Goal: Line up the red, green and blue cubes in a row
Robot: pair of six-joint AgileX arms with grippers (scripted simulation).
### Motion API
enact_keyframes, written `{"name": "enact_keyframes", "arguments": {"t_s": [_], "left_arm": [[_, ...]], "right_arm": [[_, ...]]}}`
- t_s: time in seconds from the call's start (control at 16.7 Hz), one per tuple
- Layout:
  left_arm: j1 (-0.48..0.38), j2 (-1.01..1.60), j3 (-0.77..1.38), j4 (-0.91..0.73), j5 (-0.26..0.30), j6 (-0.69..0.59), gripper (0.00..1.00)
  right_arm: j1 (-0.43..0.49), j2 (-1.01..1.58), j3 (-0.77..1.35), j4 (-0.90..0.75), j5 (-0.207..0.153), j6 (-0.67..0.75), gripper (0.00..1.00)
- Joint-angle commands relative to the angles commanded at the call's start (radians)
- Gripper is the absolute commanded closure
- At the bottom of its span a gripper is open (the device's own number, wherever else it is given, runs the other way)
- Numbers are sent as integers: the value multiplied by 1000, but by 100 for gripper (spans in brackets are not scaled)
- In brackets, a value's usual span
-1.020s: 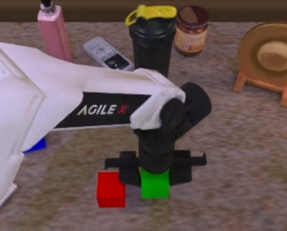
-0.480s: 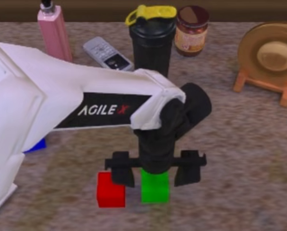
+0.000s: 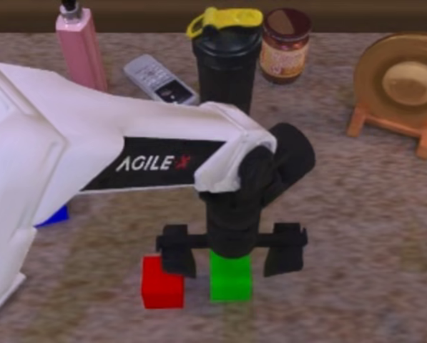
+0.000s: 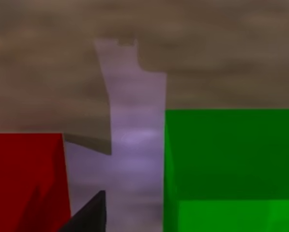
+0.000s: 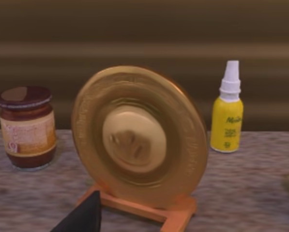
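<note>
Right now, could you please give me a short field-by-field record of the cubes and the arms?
red cube: small matte red cube, near table edge, left of green
green cube: small matte green cube, beside red with a gap, between the open fingers
blue cube: small matte blue cube, far left, mostly hidden under the arm
left gripper: open, straddling green cube
right arm: out of the top view
row: blue not yet in line

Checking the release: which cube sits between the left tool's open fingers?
The green cube, under the left tool. The red cube lies outside them; the blue cube lies far left.
</note>
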Motion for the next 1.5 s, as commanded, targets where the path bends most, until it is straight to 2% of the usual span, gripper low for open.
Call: {"name": "enact_keyframes", "arguments": {"t_s": [0.48, 0.9, 1.02, 1.2, 1.5], "left_arm": [[18, -81, 149, -235, -1, -3, 0], [24, -80, 158, -243, -1, 27, 0], [49, -74, 163, -244, -2, 98, 0], [117, -63, 167, -247, -3, 277, 0], [282, -47, 156, -251, -2, 741, 0]], "right_arm": [[0, 0, 0, 0, 0, 0, 0], [0, 0, 0, 0, 0, 0, 0], [0, 0, 0, 0, 0, 0, 0], [0, 0, 0, 0, 0, 0, 0], [0, 0, 0, 0, 0, 0, 0]]}}
